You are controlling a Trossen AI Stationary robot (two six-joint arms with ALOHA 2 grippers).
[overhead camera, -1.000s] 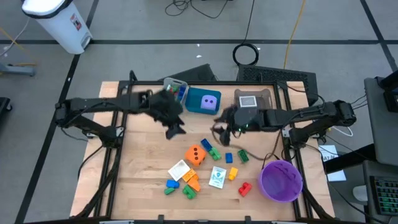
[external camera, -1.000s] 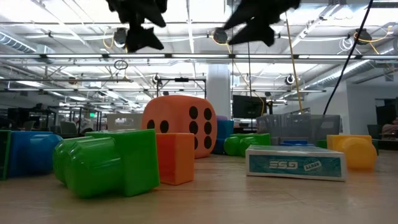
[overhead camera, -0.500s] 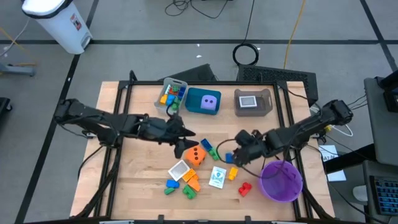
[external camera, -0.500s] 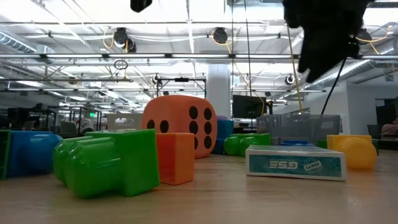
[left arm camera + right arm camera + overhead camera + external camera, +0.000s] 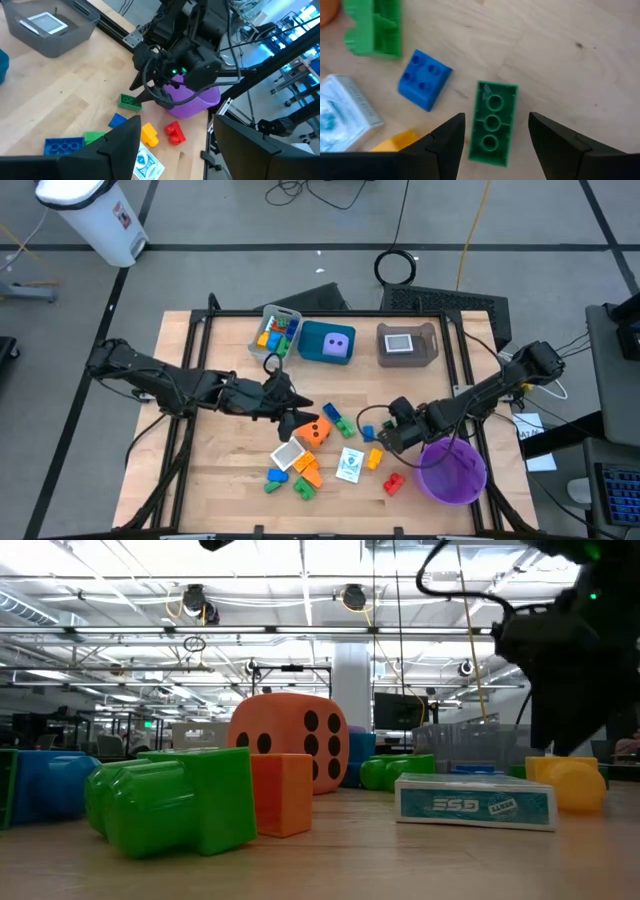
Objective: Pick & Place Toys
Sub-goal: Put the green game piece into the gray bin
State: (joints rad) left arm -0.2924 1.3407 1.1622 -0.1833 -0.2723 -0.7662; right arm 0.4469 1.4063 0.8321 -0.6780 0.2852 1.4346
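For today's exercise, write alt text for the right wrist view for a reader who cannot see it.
The right gripper, fingers open, hovers over a green brick lying flat on the wooden table. Beside it lie a blue brick, another green brick and a white card.

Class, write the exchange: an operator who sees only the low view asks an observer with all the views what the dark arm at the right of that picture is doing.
Operator: Which arm is that, and where is it?
Observer: The right one. The right gripper hangs low beside the purple bowl.
Operator: Is it holding anything?
Observer: No. Its fingers stand open on either side of a green brick lying flat on the table.
Operator: And the left gripper?
Observer: The left gripper is open and empty, raised near the orange die.
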